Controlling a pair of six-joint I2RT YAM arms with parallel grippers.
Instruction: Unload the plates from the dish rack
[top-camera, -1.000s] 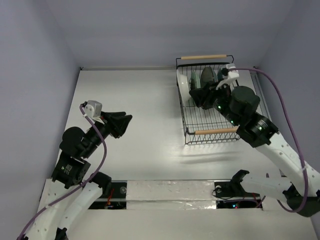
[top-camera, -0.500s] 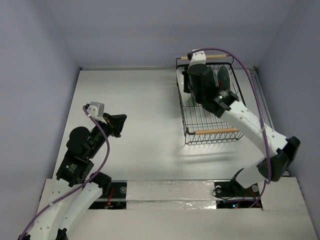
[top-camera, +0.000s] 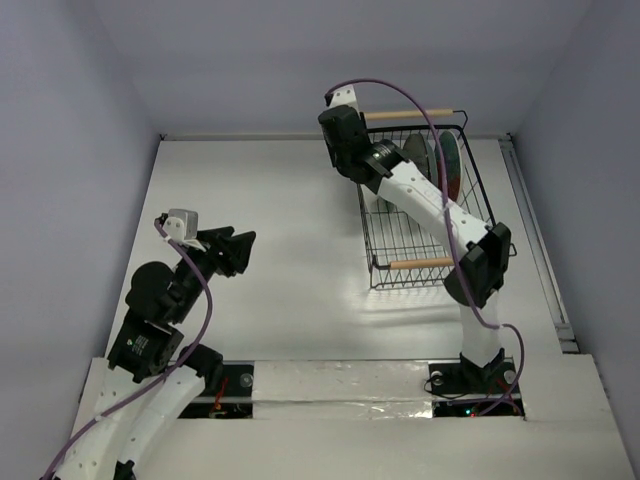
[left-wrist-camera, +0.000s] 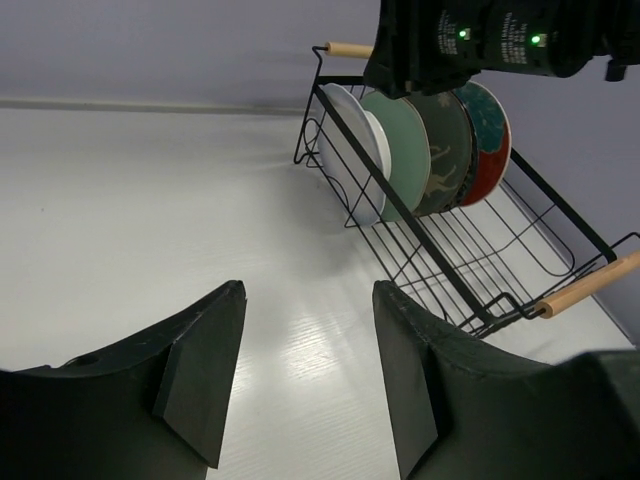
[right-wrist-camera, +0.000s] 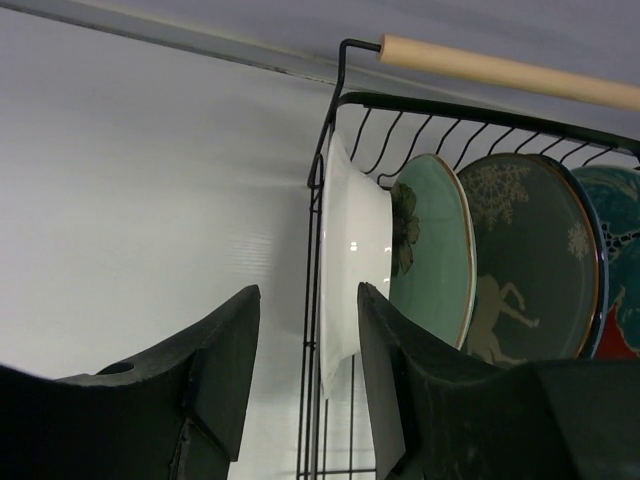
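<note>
The black wire dish rack (top-camera: 400, 235) stands at the back right with the plates on edge at its far end. In the right wrist view they line up as white (right-wrist-camera: 350, 250), pale green (right-wrist-camera: 435, 250), dark grey with a deer (right-wrist-camera: 530, 250) and teal with a red rim (right-wrist-camera: 620, 270). My right gripper (right-wrist-camera: 305, 370) is open above the rack's left wall, which shows between its fingers along with the white plate's lower rim. From above, the right gripper (top-camera: 342, 140) hangs over the rack's far left corner. My left gripper (top-camera: 240, 248) is open and empty over the table's left.
The rack has a wooden handle at the far end (right-wrist-camera: 500, 70) and another at the near end (top-camera: 430, 263). The right forearm (top-camera: 430, 205) crosses above the rack. The back wall runs close behind the rack. White tabletop (left-wrist-camera: 150, 200) lies between the left gripper and the rack.
The right arm moved further left above the rack to its far left corner, and its gripper now faces the white plate. The left gripper shifted slightly.
</note>
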